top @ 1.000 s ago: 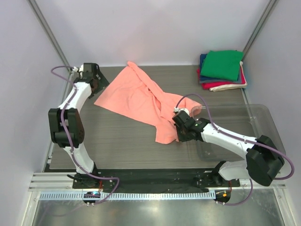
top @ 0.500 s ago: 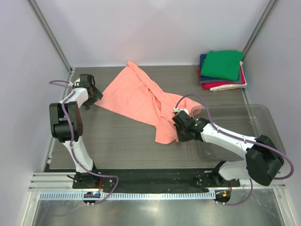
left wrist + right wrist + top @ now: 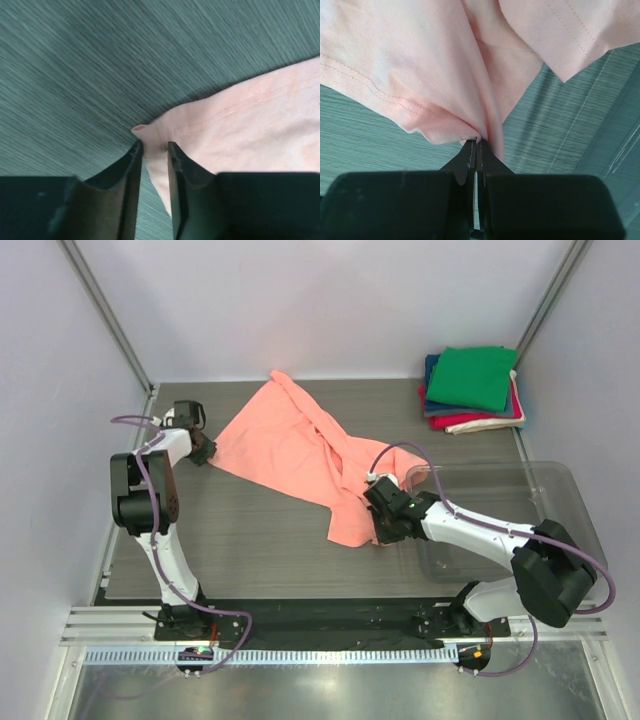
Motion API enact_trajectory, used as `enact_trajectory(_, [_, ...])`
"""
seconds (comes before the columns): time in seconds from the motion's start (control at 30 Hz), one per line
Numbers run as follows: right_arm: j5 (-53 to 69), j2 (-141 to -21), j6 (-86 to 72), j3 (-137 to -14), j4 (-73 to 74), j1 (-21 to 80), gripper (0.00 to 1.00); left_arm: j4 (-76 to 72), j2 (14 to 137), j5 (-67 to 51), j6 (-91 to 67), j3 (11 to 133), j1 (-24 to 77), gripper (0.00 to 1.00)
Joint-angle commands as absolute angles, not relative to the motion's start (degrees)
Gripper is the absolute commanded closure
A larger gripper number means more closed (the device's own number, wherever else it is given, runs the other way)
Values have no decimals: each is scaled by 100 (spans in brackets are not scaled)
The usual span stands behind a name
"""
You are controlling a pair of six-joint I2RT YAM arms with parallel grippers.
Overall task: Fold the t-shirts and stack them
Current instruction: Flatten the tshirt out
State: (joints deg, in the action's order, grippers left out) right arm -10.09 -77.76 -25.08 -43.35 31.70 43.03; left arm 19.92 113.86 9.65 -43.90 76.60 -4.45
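While the right gripper (image 3: 476, 143) pinches a bunched fold at the near end of the salmon-pink t-shirt (image 3: 290, 445), its fingers clamped tight on the cloth, the left gripper (image 3: 154, 146) sits low at the shirt's left corner. Its fingers stand slightly apart, and the stitched hem corner lies between them. The shirt is spread unevenly across the middle of the worktop (image 3: 250, 540). A stack of folded t-shirts (image 3: 472, 380), green on top, rests at the far right corner, beyond the clear tray (image 3: 565, 480).
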Motion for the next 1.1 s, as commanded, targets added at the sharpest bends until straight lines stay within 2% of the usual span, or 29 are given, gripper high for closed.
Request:
enact_trajectory(0.0, [-1011, -7787, -2426, -4324, 2997, 4324, 99, 1881, 11706, 975, -4403, 7655, -422, 80])
enact_trajectory(0.03, [-1019, -7787, -2426, -4333, 2971, 4324, 99, 1916, 11751, 976, -4403, 7699, -431, 85])
enact_trajectory(0.07, [-1020, -7787, -2434, -4342, 2962, 4324, 99, 1960, 11786, 958, -4395, 7804, -431, 98])
enact_trajectory(0.1, [-993, -7778, -2426, -4368, 2953, 4324, 99, 2012, 11795, 949, -4377, 7839, -431, 100])
enact_trajectory(0.2, [-967, -7647, -2487, -4508, 2935, 4324, 99, 2083, 11453, 905, -4377, 7744, -431, 100])
enact_trajectory(0.37, [-1089, -6981, -2470, -5052, 3119, 4298, 99, 2583, 9796, 1090, -4254, 7593, -431, 100])
enact_trajectory(0.53, [-1301, -6461, -2163, -6422, 3585, 4298, 99, 3644, 8212, 1186, -3991, 7936, -439, 100])
enact_trajectory(0.7, [-1503, -5934, -1943, -8142, 4069, 4289, 99, 4611, 6666, 1538, -3718, 8858, -439, 100])
enact_trajectory(0.8, [-1529, -5652, -1855, -9101, 4245, 4289, 99, 5261, 6294, 1731, -3569, 9710, -439, 100])
enact_trajectory(1.07, [-608, -4669, -1205, -10063, 4201, 4298, 99, 5950, 5125, 2118, -3235, 11118, -439, 100])
